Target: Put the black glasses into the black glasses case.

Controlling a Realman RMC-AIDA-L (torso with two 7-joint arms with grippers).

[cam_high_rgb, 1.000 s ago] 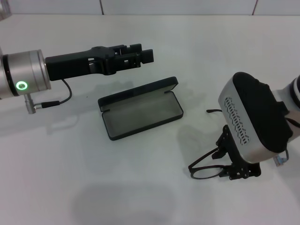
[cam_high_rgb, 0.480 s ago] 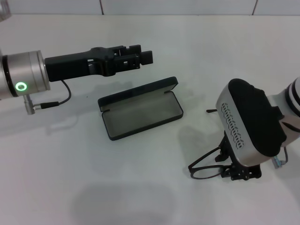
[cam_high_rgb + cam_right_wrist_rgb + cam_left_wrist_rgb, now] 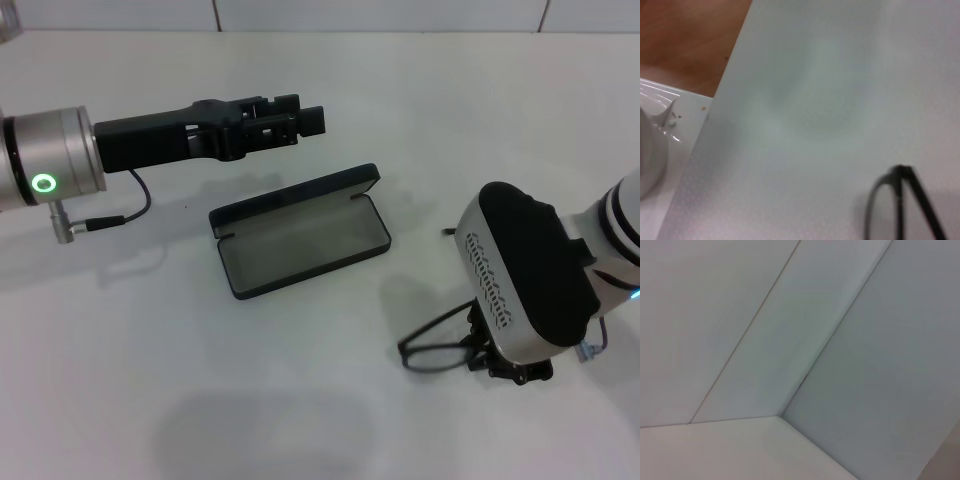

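The left arm reaches in level from the left, its hand (image 3: 310, 117) held in the air, fingers pointing right with a wide gap between them. The right arm is bent down at the wrist, its hand (image 3: 505, 368) low at the tabletop, fingers hidden beneath the wrist housing.

Head view: right gripper (image 3: 510, 368) mostly hidden under its own wrist housing; finger state not readable. Black glasses (image 3: 432, 350) partly covered by that gripper: one lens rim shows, the far lens is hidden. A temple tip pokes out behind the housing. Right arm cut off by the picture's edge. Right wrist view: glasses blurred, cut by the edge. Left wrist view: no gripper visible.
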